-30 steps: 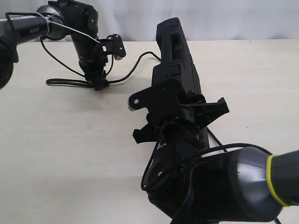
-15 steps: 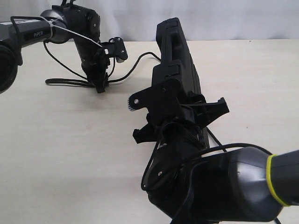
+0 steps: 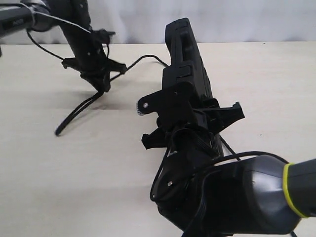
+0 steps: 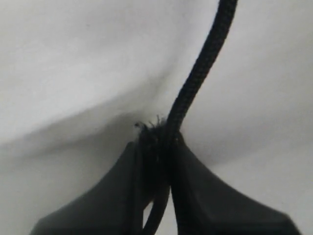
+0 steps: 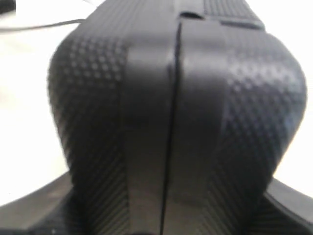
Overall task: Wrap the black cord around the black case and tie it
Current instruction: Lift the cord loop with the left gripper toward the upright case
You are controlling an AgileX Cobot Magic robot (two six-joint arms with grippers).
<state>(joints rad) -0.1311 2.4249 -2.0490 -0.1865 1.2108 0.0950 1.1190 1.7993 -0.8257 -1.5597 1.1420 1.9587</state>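
Observation:
The black case [image 3: 185, 54] is held up above the middle of the table, and my right gripper [image 3: 190, 114] is shut on its near end. In the right wrist view the case [image 5: 166, 98] fills the picture, its seam running straight between my right gripper [image 5: 161, 215]. My left gripper [image 3: 102, 86] hangs above the table at the far left, shut on the black cord [image 3: 79, 111]. One strand slants down to the tabletop; another runs toward the case. The left wrist view shows the left gripper [image 4: 159, 147] pinching the cord [image 4: 200, 63] by a frayed knot.
The pale table [image 3: 59, 187] reaches to a white backdrop [image 3: 247, 19]. My right arm's bulky wrist [image 3: 232, 197] fills the near right corner and hides the table there. The left arm's own cables [image 3: 49, 52] loop at the far left.
My left gripper has turned, swinging the doubled cord so it now slants toward the near left. The right gripper and the case have stayed put.

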